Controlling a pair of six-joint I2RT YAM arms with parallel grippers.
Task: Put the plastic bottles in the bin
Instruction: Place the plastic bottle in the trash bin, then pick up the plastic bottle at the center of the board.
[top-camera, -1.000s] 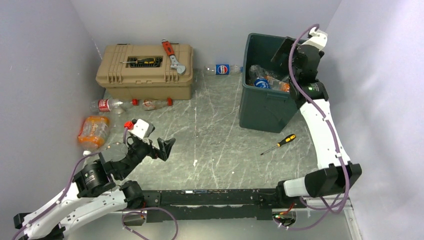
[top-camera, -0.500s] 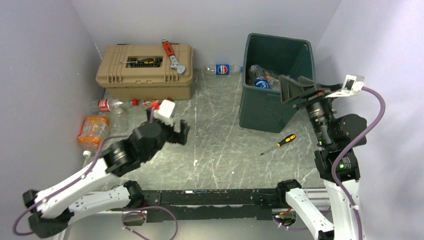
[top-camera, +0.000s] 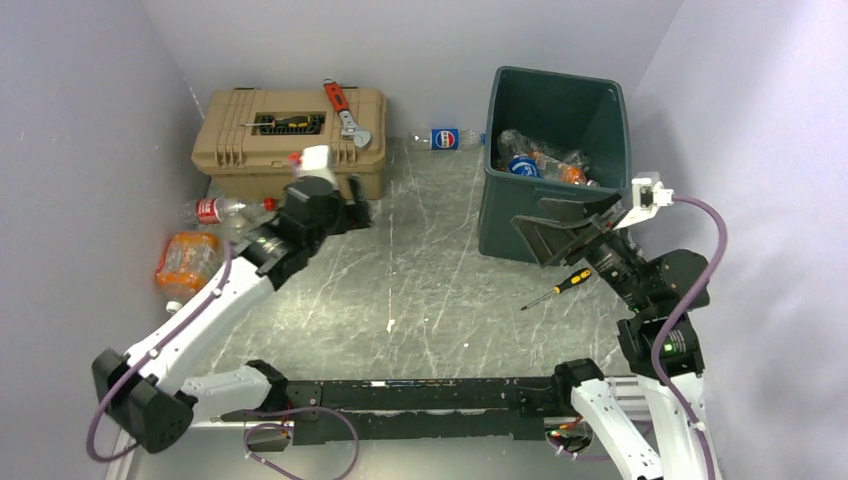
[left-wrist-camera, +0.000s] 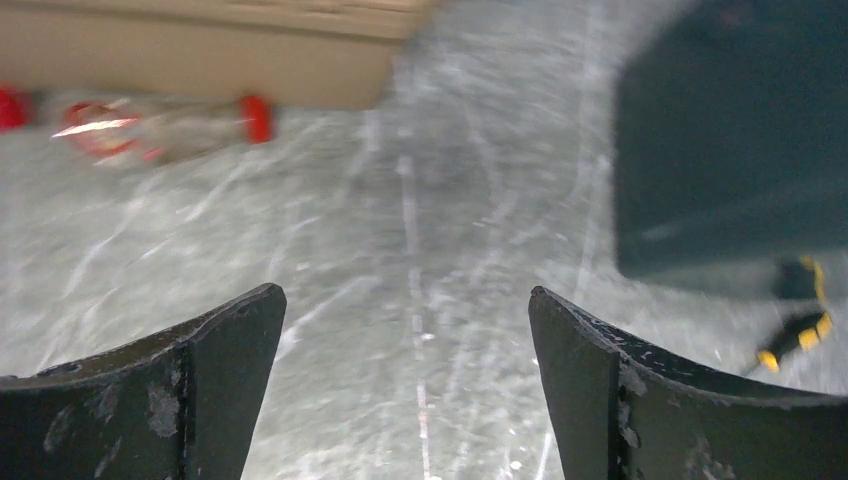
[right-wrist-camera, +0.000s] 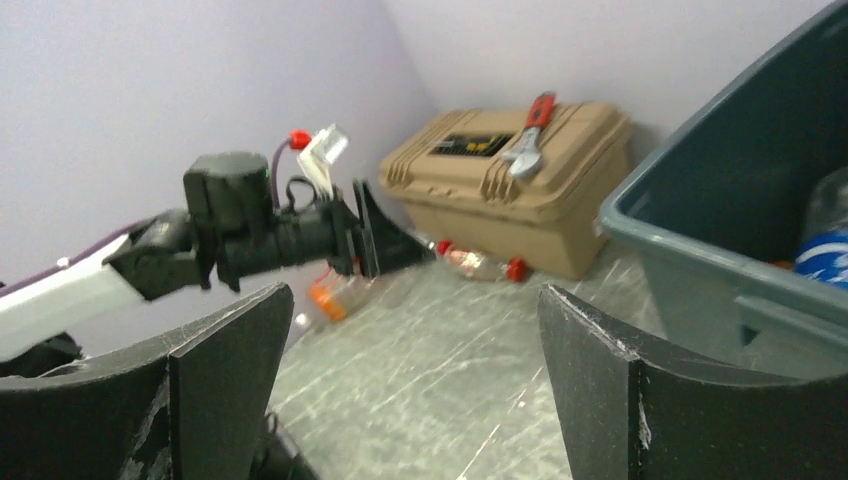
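Observation:
The dark green-grey bin (top-camera: 500, 215) stands at the back right and holds several plastic bottles (top-camera: 540, 158). A blue-labelled bottle (top-camera: 445, 138) lies behind, left of the bin. A red-labelled bottle (top-camera: 208, 210) and an orange-labelled bottle (top-camera: 186, 262) lie at the left. A clear bottle with a red cap (left-wrist-camera: 160, 125) lies in front of the toolbox. My left gripper (top-camera: 357, 208) is open and empty above the floor near that bottle. My right gripper (top-camera: 555, 230) is open and empty in front of the bin, pointing left.
A tan toolbox (top-camera: 290, 140) stands at the back left with a red wrench (top-camera: 342, 108) and a screwdriver on it. A yellow-handled screwdriver (top-camera: 562, 287) lies on the floor before the bin. Walls close in left, back and right.
My left arm has reached forward from the near left to the front of the toolbox. My right arm has drawn back from over the bin and come in front of it.

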